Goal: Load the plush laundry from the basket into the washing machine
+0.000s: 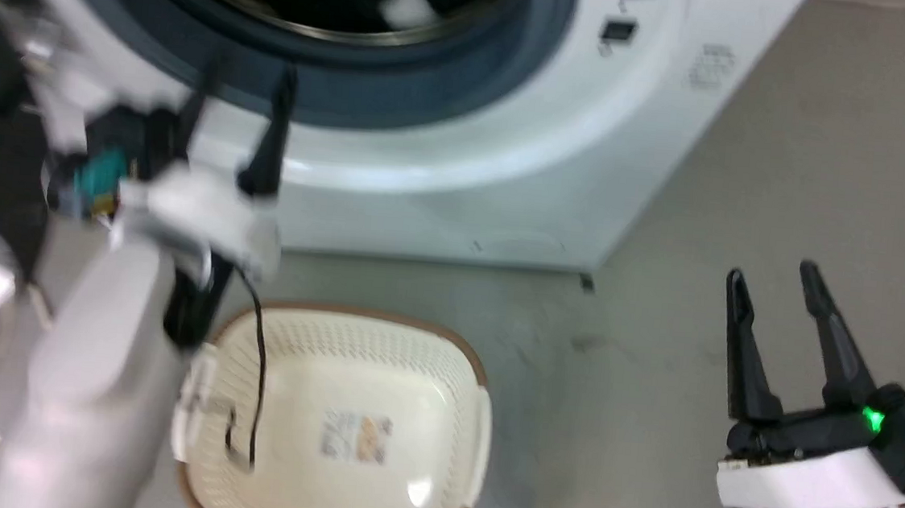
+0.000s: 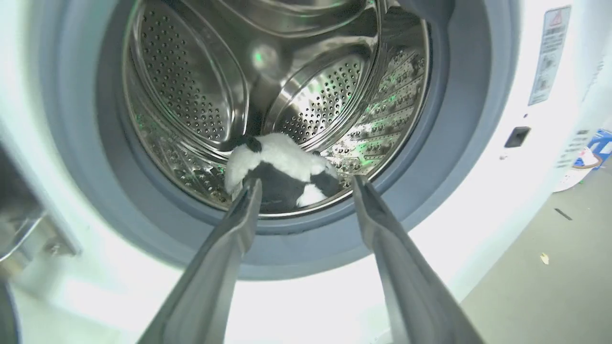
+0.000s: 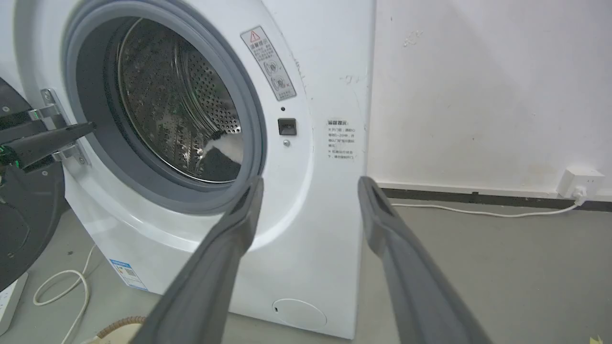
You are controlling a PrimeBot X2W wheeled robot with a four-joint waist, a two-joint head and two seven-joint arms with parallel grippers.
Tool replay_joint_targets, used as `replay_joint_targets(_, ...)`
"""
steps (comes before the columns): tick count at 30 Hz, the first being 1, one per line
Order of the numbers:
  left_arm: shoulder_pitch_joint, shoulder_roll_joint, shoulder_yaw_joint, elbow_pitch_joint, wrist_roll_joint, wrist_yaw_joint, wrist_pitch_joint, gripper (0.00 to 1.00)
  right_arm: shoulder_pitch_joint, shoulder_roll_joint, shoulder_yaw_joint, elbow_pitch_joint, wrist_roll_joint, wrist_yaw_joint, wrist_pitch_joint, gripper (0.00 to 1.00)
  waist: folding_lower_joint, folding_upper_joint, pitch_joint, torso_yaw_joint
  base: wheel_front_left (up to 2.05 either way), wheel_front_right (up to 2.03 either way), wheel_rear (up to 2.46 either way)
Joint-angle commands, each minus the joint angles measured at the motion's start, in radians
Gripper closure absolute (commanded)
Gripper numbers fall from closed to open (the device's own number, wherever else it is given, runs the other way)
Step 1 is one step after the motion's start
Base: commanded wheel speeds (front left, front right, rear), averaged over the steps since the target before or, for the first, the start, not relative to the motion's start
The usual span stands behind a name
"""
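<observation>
Left pincer point(image 2: 307, 181) hangs at the washer's point(image 2: 478, 191) door ring, fingers apart and holding nothing. Over the floor point(image 1: 832, 155) at the near right, the right pincer point(image 1: 772, 275) is likewise spread and holding nothing. The plush point(image 2: 282, 157) lies low in the drum point(image 2: 191, 95), and the basket point(image 1: 446, 338) stands on the floor near the washer.
</observation>
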Motion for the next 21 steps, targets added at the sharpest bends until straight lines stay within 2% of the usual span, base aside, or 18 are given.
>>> replay_joint_targets(1,0.064,-0.001,0.016,-0.034,-0.011,-0.004,-0.005,0.0,0.016,0.001,-0.002,0.012,-0.006,-0.001,-0.004,0.0,0.0003,-0.0001,-0.131,0.097,0.0,0.0,0.0)
replay_joint_targets(4,0.193,-0.001,0.046,-0.126,-0.006,0.003,-0.005,0.0,0.037,0.001,-0.021,0.028,0.001,-0.001,-0.004,0.0,0.0003,-0.0001,-0.184,0.123,0.0,0.0,0.0)
replay_joint_targets(13,0.58,-0.025,0.14,-0.379,0.043,0.084,-0.005,0.0,0.1,0.001,-0.025,0.07,0.006,-0.001,-0.004,0.0,0.0003,-0.0001,-0.28,0.17,0.0,0.0,0.0)
replay_joint_targets(21,0.733,-0.068,0.161,-0.467,0.108,0.108,-0.005,0.0,0.149,0.001,-0.042,0.096,0.001,-0.001,-0.004,0.0,0.0003,-0.0001,-0.305,0.218,0.0,0.0,0.0)
